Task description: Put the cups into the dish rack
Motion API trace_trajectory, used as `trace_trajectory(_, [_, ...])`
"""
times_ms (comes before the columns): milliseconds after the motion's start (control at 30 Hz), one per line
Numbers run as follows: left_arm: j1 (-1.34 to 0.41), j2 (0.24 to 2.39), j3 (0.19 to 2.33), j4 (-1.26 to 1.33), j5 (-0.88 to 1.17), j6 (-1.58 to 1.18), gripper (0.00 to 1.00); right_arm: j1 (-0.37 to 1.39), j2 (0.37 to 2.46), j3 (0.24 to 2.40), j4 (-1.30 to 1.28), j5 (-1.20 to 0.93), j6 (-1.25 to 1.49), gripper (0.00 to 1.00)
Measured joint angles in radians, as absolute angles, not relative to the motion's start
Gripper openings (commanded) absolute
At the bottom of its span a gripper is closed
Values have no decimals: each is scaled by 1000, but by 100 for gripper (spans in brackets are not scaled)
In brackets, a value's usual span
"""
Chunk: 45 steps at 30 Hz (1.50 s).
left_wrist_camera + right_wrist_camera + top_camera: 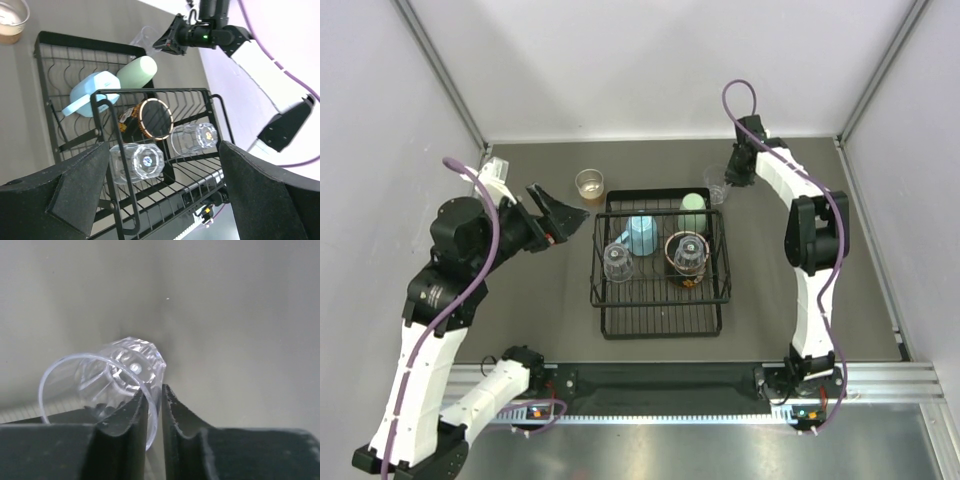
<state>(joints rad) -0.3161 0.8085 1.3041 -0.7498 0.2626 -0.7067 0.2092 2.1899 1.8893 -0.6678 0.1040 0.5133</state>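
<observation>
The black wire dish rack [660, 318] sits mid-table. In it lie a light blue mug [642, 234], a pale green tumbler [693, 212], a clear glass [618, 262] and a dark red-lined cup with a clear glass over it [687, 254]. The same cups show in the left wrist view: the mug [92, 92], the tumbler [136, 73], clear glasses [137, 161] [196, 138]. A tan-brown cup [589, 184] stands behind the rack's left corner. My right gripper [154, 401] is shut on the rim of a clear plastic glass [100, 380] at the rack's back right [717, 190]. My left gripper [555, 212] is open and empty.
Grey walls enclose the table on three sides. The right arm [210, 32] shows beyond the rack in the left wrist view. A metal rail [880, 380] runs along the near edge.
</observation>
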Motion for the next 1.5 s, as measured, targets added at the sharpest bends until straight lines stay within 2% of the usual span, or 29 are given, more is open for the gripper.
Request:
trace_trajectory(33, [-316, 809, 1307, -748, 270, -708, 96, 205, 2190, 1889, -666, 100, 517, 6])
trace_trajectory(100, [-316, 813, 1322, -747, 284, -709, 96, 195, 2190, 1889, -667, 85, 519, 1])
trace_trajectory(367, [-316, 870, 1372, -660, 403, -728, 98, 163, 2080, 1853, -683, 28, 517, 0])
trace_trajectory(533, [-316, 917, 1371, -529, 510, -810, 98, 159, 1784, 1763, -649, -93, 522, 0])
trace_trajectory(733, [-316, 984, 1317, -273, 640, -1020, 98, 160, 1319, 1509, -411, -324, 616, 0])
trace_trajectory(833, [-318, 1019, 1288, -142, 684, -1121, 98, 161, 1175, 1444, -350, -416, 655, 0])
trace_trajectory(1133, [-448, 1077, 1274, 165, 718, -1204, 98, 162, 1123, 1373, -180, -695, 865, 0])
trace_trajectory(1500, [-595, 1143, 1275, 252, 688, -1103, 98, 170, 1063, 1271, 6, -833, 1122, 0])
